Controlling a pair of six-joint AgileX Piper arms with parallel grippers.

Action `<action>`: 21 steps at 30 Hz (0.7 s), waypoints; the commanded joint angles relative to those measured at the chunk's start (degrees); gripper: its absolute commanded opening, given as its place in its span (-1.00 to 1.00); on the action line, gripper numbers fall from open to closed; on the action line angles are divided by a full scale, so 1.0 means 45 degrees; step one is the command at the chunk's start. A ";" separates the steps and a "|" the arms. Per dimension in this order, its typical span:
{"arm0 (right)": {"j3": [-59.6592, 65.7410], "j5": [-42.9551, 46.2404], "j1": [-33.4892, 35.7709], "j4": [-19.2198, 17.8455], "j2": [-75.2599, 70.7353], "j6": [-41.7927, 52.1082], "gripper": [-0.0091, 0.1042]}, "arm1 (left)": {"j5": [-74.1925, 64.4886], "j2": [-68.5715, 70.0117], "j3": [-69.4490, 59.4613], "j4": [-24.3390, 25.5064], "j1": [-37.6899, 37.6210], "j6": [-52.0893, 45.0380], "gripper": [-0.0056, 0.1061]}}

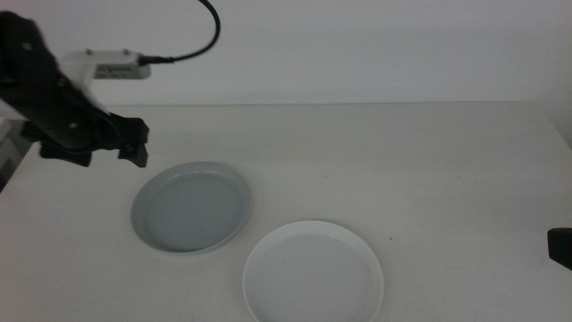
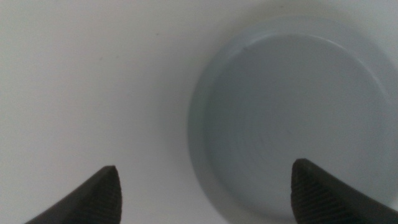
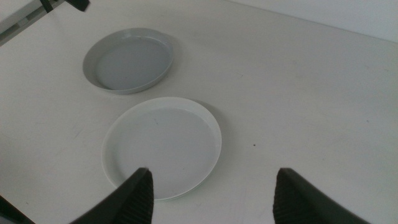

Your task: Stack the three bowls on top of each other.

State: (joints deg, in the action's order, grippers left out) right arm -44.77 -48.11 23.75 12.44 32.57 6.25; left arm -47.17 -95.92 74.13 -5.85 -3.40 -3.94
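Note:
A pale grey-blue bowl (image 1: 190, 206) sits left of the table's centre. It also shows in the left wrist view (image 2: 298, 118) and the right wrist view (image 3: 129, 60). A white bowl (image 1: 313, 273) lies in front of it to the right, apart from it, and shows in the right wrist view (image 3: 163, 146). No mint green bowl is in view. My left gripper (image 1: 116, 148) hovers open and empty just behind and left of the grey-blue bowl, its jaws (image 2: 206, 165) spread over the bowl's rim. My right gripper (image 1: 560, 248) waits open and empty at the right edge (image 3: 214, 171).
The white table (image 1: 411, 161) runs back to a pale wall. A black cable (image 1: 206, 36) arcs above the left arm. Bare table lies right of the two bowls.

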 commanded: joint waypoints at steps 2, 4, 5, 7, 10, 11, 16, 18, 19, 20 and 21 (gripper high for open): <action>-0.0288 0.0906 -0.0029 0.0048 0.0022 0.0061 0.03 | 0.0230 -0.0590 0.0989 -0.0235 0.0005 -0.0317 0.94; -0.0288 0.0906 -0.0029 0.0048 0.0022 0.0061 0.03 | 0.0295 -0.1056 0.1142 -0.0235 0.0005 -0.0414 0.94; -0.0288 0.0906 -0.0029 0.0048 0.0022 0.0061 0.03 | 0.0375 -0.1284 0.1172 -0.0256 0.0005 -0.0455 0.94; -0.0288 0.0906 -0.0029 0.0048 0.0022 0.0061 0.03 | 0.0501 -0.1649 0.1172 -0.0305 0.0005 -0.0466 0.94; -0.0288 0.0906 -0.0029 0.0048 0.0022 0.0061 0.03 | 0.0518 -0.2181 0.1172 -0.0328 0.0005 -0.0466 0.94; -0.0288 0.0906 -0.0029 0.0048 0.0022 0.0061 0.03 | 0.0534 -0.2351 0.1172 -0.0334 0.0005 -0.0470 0.94; -0.0288 0.0906 -0.0029 0.0048 0.0022 0.0061 0.03 | 0.0739 -0.3025 0.1172 -0.0437 0.0005 -0.0481 0.92; -0.0288 0.0906 -0.0029 0.0048 0.0022 0.0061 0.03 | 0.0754 -0.3250 0.1172 -0.0510 0.0005 -0.0511 0.84; -0.0288 0.0906 -0.0029 0.0048 0.0022 0.0061 0.03 | 0.0754 -0.3355 0.1154 -0.0542 0.0005 -0.0550 0.78; -0.0288 0.0906 -0.0029 0.0048 0.0022 0.0061 0.03 | 0.0741 -0.3451 0.1154 -0.0588 0.0005 -0.0570 0.69; -0.0288 0.0906 -0.0029 0.0048 0.0022 0.0061 0.03 | 0.0715 -0.3521 0.1154 -0.0643 0.0005 -0.0570 0.58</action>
State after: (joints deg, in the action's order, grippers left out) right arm -44.77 -48.11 23.75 12.44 32.57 6.25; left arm -45.16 -114.25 77.63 -7.37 -3.40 -6.50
